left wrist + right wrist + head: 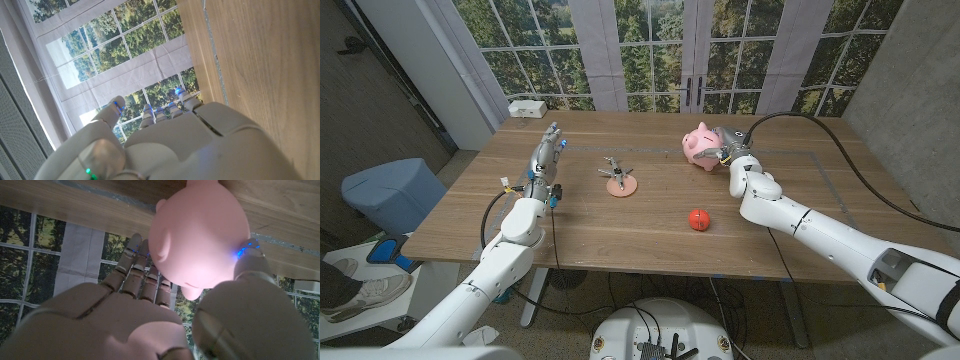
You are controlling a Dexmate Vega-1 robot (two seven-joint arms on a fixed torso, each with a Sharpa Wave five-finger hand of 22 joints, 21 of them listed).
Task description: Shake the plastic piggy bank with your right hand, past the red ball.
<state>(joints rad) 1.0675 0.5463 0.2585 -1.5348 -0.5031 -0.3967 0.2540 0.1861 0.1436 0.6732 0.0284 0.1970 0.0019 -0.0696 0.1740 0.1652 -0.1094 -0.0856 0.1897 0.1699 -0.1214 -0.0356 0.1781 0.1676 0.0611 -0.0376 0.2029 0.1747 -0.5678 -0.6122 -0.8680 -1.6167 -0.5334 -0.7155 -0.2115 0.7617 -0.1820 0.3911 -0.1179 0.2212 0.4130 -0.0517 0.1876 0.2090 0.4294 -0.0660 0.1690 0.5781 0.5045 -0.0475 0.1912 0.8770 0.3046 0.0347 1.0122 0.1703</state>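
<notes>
Head view: the piggy bank (pixel 702 147) is sitting far on the counter (pixel 620 225), beyond the red ball (pixel 698 219), with the right hand (pixel 733 160) touching it. Right wrist view: its fingers (pixel 142 277) are cupping the smooth, rounded, probably light and slippery body without fully clamping.

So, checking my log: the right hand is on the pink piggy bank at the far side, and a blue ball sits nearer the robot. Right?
Not quite: the ball is red, as the head view shows. The right hand is on the pink piggy bank, as you said.
</notes>
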